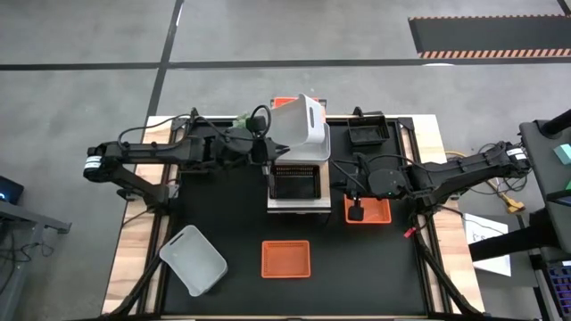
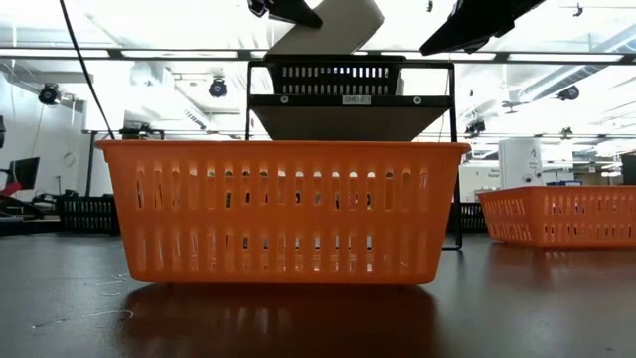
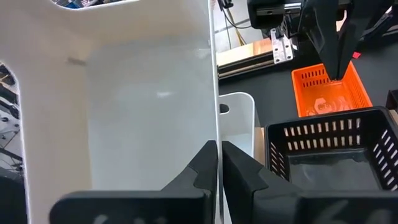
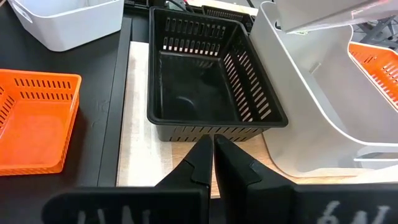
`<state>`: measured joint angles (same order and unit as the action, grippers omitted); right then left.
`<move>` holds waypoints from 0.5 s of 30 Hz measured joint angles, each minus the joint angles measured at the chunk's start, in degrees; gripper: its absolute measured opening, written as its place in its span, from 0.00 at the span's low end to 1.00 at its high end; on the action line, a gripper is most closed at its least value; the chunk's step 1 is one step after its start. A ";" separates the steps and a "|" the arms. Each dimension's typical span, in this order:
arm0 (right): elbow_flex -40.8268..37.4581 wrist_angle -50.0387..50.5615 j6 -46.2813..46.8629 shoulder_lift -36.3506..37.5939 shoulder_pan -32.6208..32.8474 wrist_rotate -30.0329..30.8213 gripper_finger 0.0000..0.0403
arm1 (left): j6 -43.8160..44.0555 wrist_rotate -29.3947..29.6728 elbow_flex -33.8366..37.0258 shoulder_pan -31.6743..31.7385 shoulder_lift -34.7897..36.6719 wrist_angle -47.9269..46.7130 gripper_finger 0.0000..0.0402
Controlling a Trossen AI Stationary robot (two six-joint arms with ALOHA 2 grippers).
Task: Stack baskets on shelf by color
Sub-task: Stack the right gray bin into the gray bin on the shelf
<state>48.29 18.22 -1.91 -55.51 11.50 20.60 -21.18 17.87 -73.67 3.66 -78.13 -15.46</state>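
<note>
At the centre of the high view, the left gripper (image 1: 268,150) is clamped on the wall of a tilted translucent white plastic basket (image 1: 300,127), above the black slotted basket (image 1: 295,181) on the light wood-grain shelf (image 1: 298,206). Right of centre, the right gripper (image 1: 354,212) has its fingers together over a red-orange basket (image 1: 379,212).

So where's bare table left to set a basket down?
Free: the black mat between the white basket and front orange basket, and right of that basket, below the orange basket under the right gripper. Crowded: the shelf, with the black basket and left gripper's white basket.
</note>
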 joint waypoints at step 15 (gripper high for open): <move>0.00 0.03 1.71 0.00 0.01 0.02 0.02 | -0.71 -0.07 -0.15 0.02 0.95 1.71 0.28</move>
<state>48.29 18.24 -0.20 -55.51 11.51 20.62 -21.89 17.80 -73.82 3.68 -77.17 -13.75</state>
